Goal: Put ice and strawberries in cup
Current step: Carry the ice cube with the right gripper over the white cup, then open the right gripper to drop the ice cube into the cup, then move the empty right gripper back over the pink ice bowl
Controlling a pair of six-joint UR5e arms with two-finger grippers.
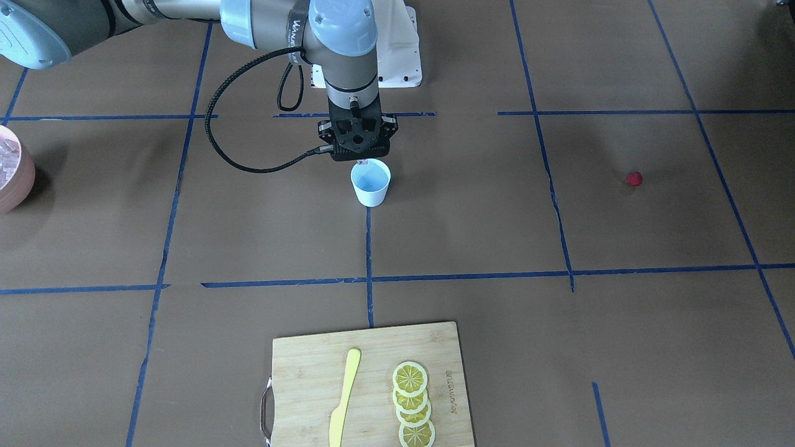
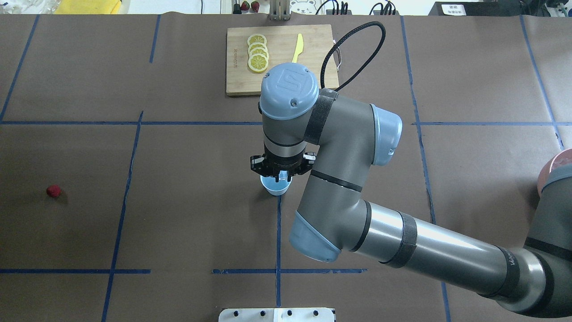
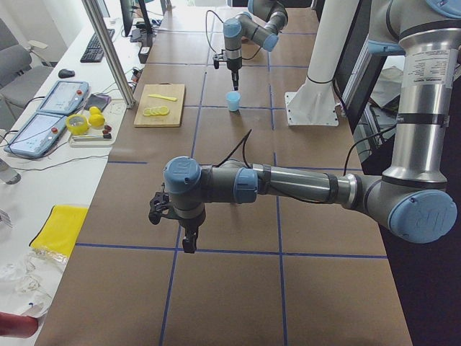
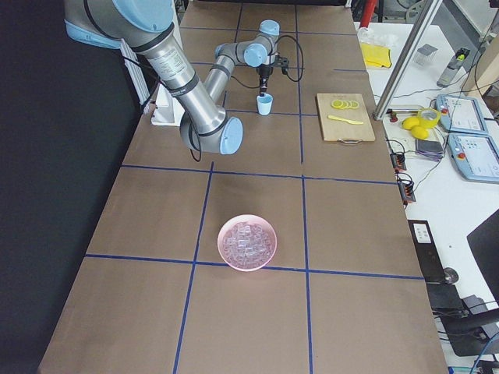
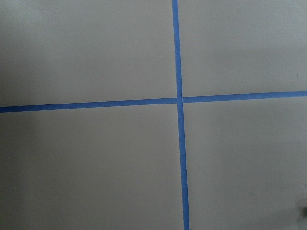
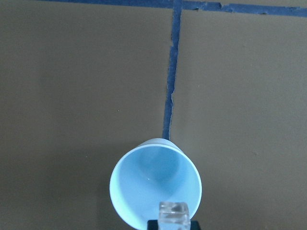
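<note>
Holding one ice cube [image 6: 173,212] at the bottom edge of the right wrist view, the right fingers [image 6: 152,225] are pinched narrow on it, just above the near rim of the cup [image 6: 153,184]. The cube hangs over the rim rather than the middle, so I judge it wise to nudge toward the cup's centre, lower a little, then open gently so nothing bounces out or tips the light cup. Farther off, the strawberry [image 1: 633,179] lies on the surface [image 1: 472,211] at the right of the front-facing view, well apart from the cup. The left fingers [image 3: 189,244] show only in the side view; they are wide open.
</note>
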